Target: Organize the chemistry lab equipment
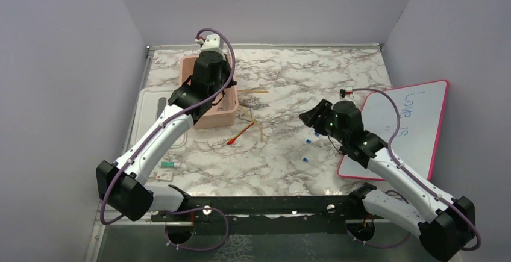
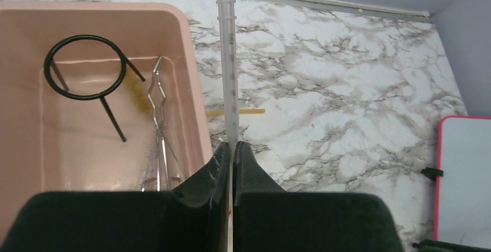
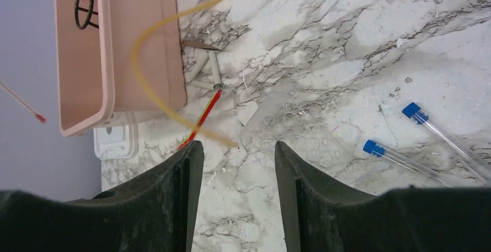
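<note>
My left gripper (image 2: 231,146) is shut on a thin clear graduated rod (image 2: 227,61) and holds it over the right rim of the pink tub (image 2: 194,90). Inside the tub lie the black wire ring (image 2: 85,68), the metal tongs (image 2: 157,119) and a small brush (image 2: 138,92). My right gripper (image 3: 238,148) is open and empty above the table, also seen in the top view (image 1: 312,117). Ahead of it lie the tan rubber tube (image 3: 145,72), the red-tipped stick (image 3: 201,120) and two blue-capped clear tubes (image 3: 412,110).
The pink-framed whiteboard (image 1: 416,123) lies at the right under my right arm. The tub's white lid (image 1: 150,108) lies left of the tub. Two small items (image 1: 170,164) lie near the left arm's base. Several grey pegs (image 3: 200,66) lie beside the tub.
</note>
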Available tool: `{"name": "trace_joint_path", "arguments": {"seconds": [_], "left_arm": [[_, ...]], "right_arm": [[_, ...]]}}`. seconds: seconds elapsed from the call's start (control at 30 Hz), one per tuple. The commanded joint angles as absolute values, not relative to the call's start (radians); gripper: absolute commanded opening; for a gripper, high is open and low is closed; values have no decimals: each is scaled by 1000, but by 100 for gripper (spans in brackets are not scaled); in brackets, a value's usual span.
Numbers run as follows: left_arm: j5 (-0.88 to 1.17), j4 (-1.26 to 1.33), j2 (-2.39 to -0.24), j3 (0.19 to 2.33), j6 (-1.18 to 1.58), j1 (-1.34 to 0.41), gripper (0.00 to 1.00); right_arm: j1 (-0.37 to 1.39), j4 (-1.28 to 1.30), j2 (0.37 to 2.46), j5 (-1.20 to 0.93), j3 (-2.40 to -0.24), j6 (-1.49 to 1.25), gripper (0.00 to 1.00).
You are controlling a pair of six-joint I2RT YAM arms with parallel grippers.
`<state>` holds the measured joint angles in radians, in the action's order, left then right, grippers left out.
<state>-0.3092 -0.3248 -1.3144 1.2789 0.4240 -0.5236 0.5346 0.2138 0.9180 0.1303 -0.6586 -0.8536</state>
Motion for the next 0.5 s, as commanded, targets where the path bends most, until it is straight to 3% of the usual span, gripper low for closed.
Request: {"name": "trace_joint_path", "arguments": {"seconds": [0.0, 0.3, 0.47], "left_arm": [[-137, -273, -1296, 1296, 437, -519, 3], [-186, -456, -1398, 1410, 333, -442, 4], [-59, -576, -1540, 1519, 269, -346, 4]], "right_arm": [[532, 167, 931, 75, -657, -831, 52], [531, 159, 940, 55, -648, -836, 53], [531, 149, 941, 55, -637, -838, 53]]}}
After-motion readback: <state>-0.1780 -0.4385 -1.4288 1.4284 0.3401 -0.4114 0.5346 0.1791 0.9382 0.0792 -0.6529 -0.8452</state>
